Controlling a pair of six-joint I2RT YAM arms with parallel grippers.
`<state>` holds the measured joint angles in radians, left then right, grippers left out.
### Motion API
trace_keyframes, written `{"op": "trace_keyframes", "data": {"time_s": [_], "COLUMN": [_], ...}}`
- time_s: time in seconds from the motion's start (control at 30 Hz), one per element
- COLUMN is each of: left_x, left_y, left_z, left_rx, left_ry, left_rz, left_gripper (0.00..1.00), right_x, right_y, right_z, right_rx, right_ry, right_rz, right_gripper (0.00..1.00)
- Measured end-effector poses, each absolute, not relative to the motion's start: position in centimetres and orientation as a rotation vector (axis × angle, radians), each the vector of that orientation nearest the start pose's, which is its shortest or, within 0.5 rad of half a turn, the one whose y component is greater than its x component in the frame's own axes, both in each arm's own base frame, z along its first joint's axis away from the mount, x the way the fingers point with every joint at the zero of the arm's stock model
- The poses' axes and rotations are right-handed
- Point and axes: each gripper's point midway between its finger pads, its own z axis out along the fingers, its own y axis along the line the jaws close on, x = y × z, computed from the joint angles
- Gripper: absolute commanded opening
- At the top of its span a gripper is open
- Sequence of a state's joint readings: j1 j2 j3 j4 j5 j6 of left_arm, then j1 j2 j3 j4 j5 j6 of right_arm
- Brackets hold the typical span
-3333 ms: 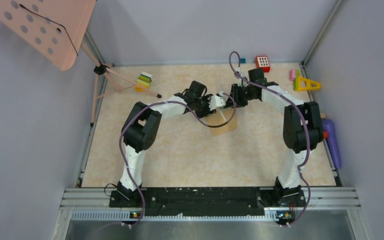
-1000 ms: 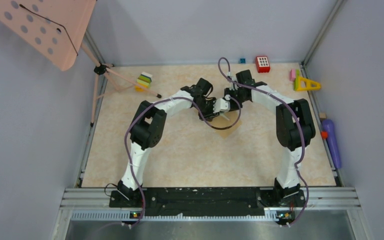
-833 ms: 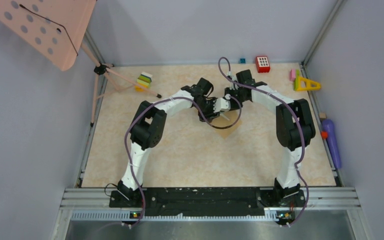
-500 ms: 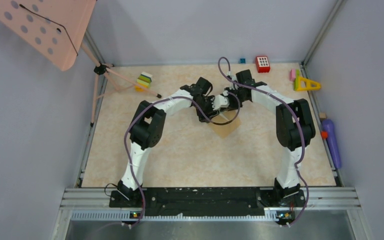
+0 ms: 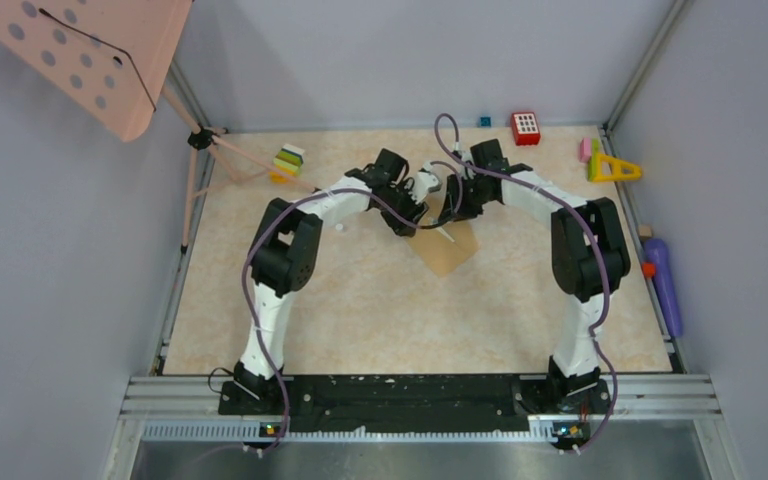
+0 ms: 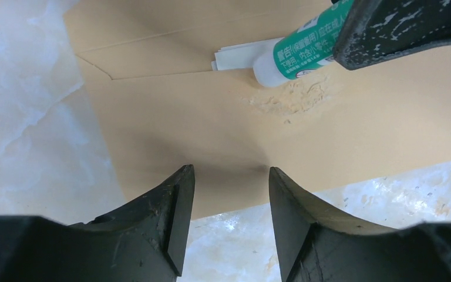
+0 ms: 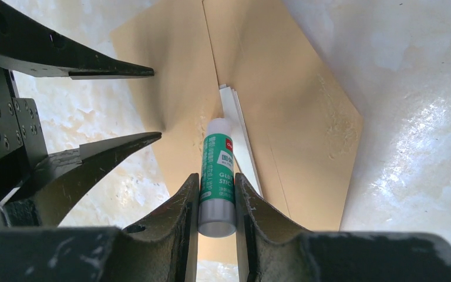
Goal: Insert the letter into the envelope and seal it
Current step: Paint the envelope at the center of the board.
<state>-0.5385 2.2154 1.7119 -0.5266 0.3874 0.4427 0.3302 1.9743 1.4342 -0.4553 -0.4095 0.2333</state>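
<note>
Envelope (image 6: pixel 305 132) flat on the marble-patterned table (image 5: pixel 360 320), flap open, directly beneath both pairs of jaws. White letter (image 6: pixel 235 56) peeking out of the pocket mouth. Right gripper (image 7: pixel 216 179) pinching a green glue stick (image 7: pixel 216 194), white end down at the flap fold beside the letter's edge, next to a rough smeared patch. Left gripper (image 6: pixel 230 173) spread wide, holding nothing, poised over the pocket's outer edge.

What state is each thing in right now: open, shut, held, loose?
envelope: lying flat, flap open, unsealed, glue smears on the paper.
letter: tucked inside the envelope, only a white edge showing.
glue stick: held, tip against the envelope beside the letter.
left fingers: open, empty, above the envelope's edge.
right fingers: shut on the glue stick.
</note>
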Motion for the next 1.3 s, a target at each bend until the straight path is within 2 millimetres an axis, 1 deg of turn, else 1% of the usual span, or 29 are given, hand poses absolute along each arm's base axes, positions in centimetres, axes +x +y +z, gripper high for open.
{"op": "trace_keyframes", "data": {"time_s": [0.27, 0.5, 0.83, 1.3], "left_x": [41.6, 41.7, 42.2, 42.2], "left_y": [-30.5, -30.5, -30.8, -31.0], "left_z": [3.2, 3.1, 2.9, 2.8], "left_rx": [1.152, 1.05, 1.037, 1.038], "left_ry": [2.22, 2.188, 2.158, 2.157], "left_rz": [-0.596, -0.579, -0.445, -0.427], "left_gripper": [0.53, 0.58, 0.58, 0.56], "right_x": [40.6, 40.7, 40.6, 40.4], "right_y": [22.5, 22.6, 22.9, 22.6], "right_z": [6.7, 6.8, 7.5, 7.4], "right_rx": [-0.283, -0.279, -0.291, -0.294], "right_ry": [2.592, 2.587, 2.57, 2.581], "right_rz": [0.746, 0.757, 0.786, 0.76], "right_gripper": [0.0, 0.0, 0.0, 0.0]}}
